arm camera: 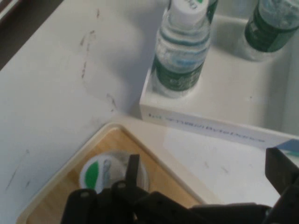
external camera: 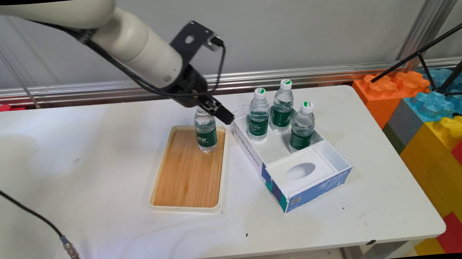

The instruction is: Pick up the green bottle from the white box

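White table [external camera: 96, 175], bottle [external camera: 206, 133] on tray [external camera: 185, 177], between fingers [arm camera: 132, 169]

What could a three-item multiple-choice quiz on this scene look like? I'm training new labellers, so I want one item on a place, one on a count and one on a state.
1. Where does the bottle nearest the pincer stand?
A. on the wooden tray
B. inside the box
C. on the bare table

2. How many bottles stand in the white box?
A. two
B. three
C. four

3. How are the bottles in the box standing?
A. upright with caps on
B. lying on their sides
C. upright with no caps

Answers:
1 A: its base sits on the tray's wood, at the far end.
2 B: three bottles stand in the box's far compartment.
3 A: all three stand upright, each with a white and green cap.
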`<state>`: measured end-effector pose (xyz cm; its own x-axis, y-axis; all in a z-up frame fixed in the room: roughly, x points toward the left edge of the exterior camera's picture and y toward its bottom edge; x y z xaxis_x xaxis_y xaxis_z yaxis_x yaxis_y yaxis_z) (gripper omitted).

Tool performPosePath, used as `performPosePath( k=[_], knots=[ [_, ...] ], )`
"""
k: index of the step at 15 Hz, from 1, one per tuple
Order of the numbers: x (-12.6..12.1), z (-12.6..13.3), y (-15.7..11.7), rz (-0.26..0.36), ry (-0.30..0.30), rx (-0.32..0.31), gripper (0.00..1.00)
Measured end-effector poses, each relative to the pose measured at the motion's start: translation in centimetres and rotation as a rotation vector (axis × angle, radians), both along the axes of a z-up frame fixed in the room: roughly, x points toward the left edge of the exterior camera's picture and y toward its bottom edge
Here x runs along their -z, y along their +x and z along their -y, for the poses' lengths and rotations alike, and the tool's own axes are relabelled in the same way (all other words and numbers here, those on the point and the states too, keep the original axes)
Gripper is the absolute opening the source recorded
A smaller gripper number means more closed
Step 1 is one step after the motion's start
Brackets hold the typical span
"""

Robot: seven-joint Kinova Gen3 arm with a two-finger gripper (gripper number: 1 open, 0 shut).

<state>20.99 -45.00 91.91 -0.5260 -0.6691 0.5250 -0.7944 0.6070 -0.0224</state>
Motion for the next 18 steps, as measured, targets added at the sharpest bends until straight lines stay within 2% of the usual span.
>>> performPosePath(
  k=[5, 12, 18],
  knots=[
    [0.9, 1.0, -2.5, -0.02, -0.007, 0.025, 1.0],
    [2.2, 2.3, -4.1, -0.011, -0.045, 0.064, 1.0],
    [5.2, 4.0, -5.4, 0.002, -0.088, 0.095, 1.0]
  ],
)
